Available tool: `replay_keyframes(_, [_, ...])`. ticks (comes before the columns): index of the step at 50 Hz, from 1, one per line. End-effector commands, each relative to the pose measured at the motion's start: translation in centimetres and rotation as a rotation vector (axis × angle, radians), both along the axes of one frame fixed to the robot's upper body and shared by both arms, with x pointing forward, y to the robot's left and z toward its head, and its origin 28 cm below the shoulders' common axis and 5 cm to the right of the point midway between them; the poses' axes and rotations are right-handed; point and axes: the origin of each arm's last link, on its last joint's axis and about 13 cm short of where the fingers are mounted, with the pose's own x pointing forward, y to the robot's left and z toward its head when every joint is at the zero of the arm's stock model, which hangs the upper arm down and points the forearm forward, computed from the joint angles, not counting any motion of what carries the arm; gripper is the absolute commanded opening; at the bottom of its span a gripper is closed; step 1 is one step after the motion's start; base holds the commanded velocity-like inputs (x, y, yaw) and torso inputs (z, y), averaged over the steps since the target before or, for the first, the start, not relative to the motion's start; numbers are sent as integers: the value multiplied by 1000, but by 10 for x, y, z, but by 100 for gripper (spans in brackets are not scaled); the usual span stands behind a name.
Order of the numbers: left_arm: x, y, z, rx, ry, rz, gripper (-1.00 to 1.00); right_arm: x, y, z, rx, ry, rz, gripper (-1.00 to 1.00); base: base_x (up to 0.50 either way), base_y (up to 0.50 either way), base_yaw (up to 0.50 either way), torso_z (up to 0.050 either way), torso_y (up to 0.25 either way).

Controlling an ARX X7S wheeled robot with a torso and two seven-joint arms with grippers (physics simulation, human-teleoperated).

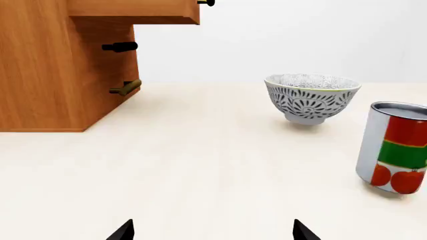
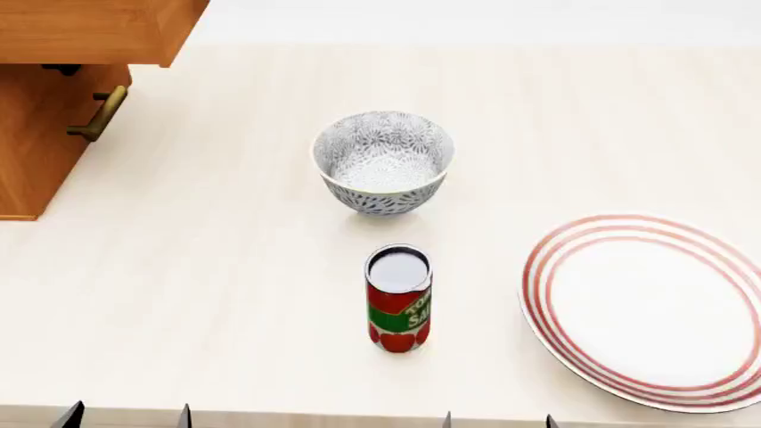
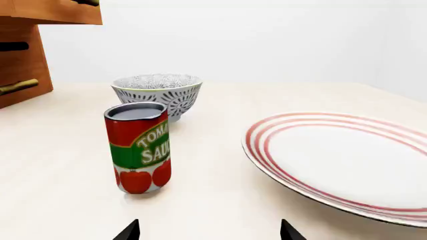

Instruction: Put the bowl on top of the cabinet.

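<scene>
The bowl point(image 2: 383, 161), small, deep and white with a grey floral pattern, stands upright and empty on the pale table; it also shows as the bowl point(image 1: 311, 98) and the bowl point(image 3: 157, 94). The wooden cabinet point(image 2: 66, 40) with brass handles fills the far left corner, seen as the cabinet point(image 1: 60, 65) and the cabinet point(image 3: 27, 45). My left gripper point(image 2: 126, 416) is open at the table's near edge, well short of the bowl; its tips frame bare table point(image 1: 212, 231). My right gripper point(image 2: 497, 420) is open too, holding nothing point(image 3: 209, 231).
A red tomato sauce can point(image 2: 397, 299) stands upright between the grippers and the bowl, also the can point(image 1: 395, 148) and the can point(image 3: 139, 147). A flat white plate with red rings point(image 2: 648, 308) lies at the right, the plate point(image 3: 347, 160). A cabinet drawer point(image 2: 95, 27) juts out.
</scene>
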Motion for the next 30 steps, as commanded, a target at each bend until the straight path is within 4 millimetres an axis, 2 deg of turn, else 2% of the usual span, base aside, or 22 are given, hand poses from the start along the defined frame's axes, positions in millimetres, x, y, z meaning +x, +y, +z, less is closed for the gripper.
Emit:
replay_keyframes(1, [0, 0, 0, 0, 0, 0, 100, 1, 1, 0, -6, 6, -2, 100, 0, 0, 0, 0, 0])
replay_keyframes(16, [0, 0, 0, 0, 0, 1, 100, 1, 1, -1, -37, 12, 1, 100, 0, 3, 0, 0, 0])
replay_keyframes(30, [0, 0, 0, 0, 0, 2, 100, 1, 2, -2, -52, 13, 6, 100, 0, 496, 0, 0, 0])
